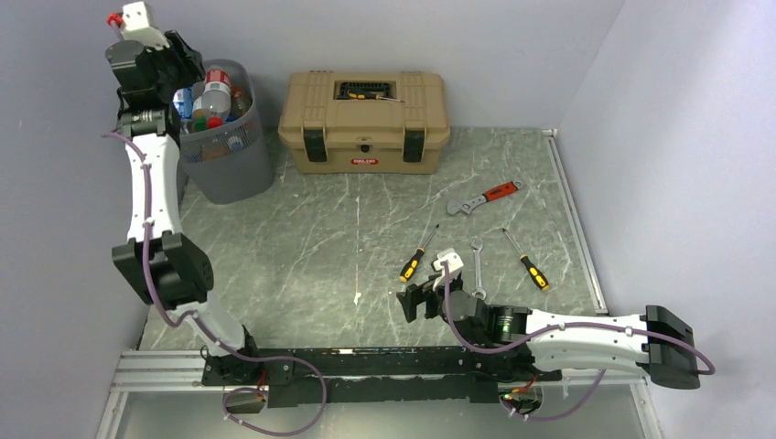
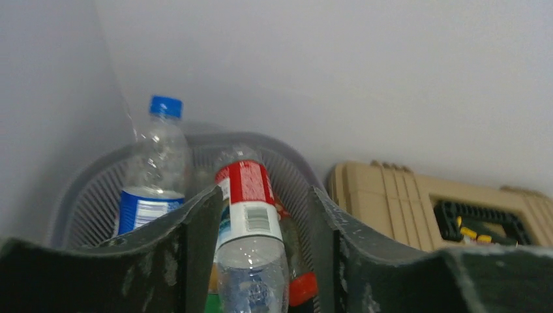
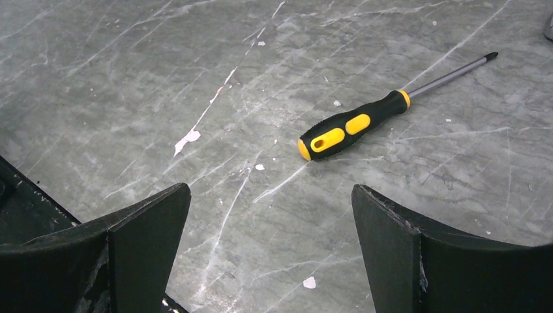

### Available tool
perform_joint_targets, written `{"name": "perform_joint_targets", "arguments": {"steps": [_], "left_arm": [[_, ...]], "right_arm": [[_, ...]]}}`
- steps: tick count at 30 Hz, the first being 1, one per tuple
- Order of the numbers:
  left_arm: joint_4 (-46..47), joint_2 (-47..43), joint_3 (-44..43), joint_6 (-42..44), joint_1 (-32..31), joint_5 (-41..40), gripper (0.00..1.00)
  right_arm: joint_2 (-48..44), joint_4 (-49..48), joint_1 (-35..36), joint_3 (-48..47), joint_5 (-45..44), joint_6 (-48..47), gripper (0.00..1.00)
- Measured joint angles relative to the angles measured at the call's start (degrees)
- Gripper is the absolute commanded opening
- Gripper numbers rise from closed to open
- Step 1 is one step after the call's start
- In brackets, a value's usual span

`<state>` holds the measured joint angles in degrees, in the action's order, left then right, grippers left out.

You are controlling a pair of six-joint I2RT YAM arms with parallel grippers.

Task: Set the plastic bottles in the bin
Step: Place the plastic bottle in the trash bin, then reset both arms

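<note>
Your left claw point(image 2: 265, 195) looms closest, its dark, scuffed fingers point(image 2: 195, 241) parted and gripping nothing. In the gap beyond them, a clear red-and-white-labelled bottle point(image 2: 251, 215) sits in the round grey mesh bin point(image 2: 91, 202), beside a clear blue-capped bottle point(image 2: 156, 169) with a blue label. The tan, ridged toolbox point(image 2: 391, 202) stands to the bin's right. Your right claw point(image 3: 270, 189) gapes wide over the veined grey counter point(image 3: 130, 78), near a black-and-yellow screwdriver point(image 3: 352, 125).

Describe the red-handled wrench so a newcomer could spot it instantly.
Start at the tan toolbox against the back wall. On the table, right of and nearer than it, lies the wrench. It alone has a red handle; the screwdrivers nearby are yellow and black.
</note>
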<state>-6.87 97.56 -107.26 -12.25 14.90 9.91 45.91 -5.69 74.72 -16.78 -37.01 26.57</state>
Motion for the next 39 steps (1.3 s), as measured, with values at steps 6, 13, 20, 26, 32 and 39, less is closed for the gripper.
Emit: {"name": "perform_joint_targets", "arguments": {"steps": [6, 13, 20, 26, 32, 39], "left_arm": [[-10.01, 8.04, -3.69, -2.32, -1.09, 4.2, 0.31], [-14.27, 11.37, -3.28, -2.16, -1.9, 5.33, 0.1], [-11.72, 9.31, 0.92, -1.99, -2.84, 2.62, 0.44], [-6.21, 1.09, 9.18, -1.42, -3.52, -1.31, 0.6], [-0.87, -7.39, 11.85, -0.5, -3.52, -9.88, 0.8], [0.61, -12.35, 12.68, 1.86, -3.39, -23.69, 0.99]], "right_arm": [[-0.24, 0.0, 0.0, 0.0, -0.02, 0.02, 0.99], [-0.9, 0.0, 0.0, 0.0, -0.02, 0.0, 0.99], [-0.85, 0.0, 0.0, 0.0, -0.02, 0.0, 0.99], [-0.44, -0.02, 0.0, 0.0, -0.02, 0.0, 0.99], [0.55, -0.02, 0.0, 0.0, 0.0, -0.07, 0.99], [-0.15, -0.02, 0.0, 0.0, 0.0, -0.17, 0.99]]}}
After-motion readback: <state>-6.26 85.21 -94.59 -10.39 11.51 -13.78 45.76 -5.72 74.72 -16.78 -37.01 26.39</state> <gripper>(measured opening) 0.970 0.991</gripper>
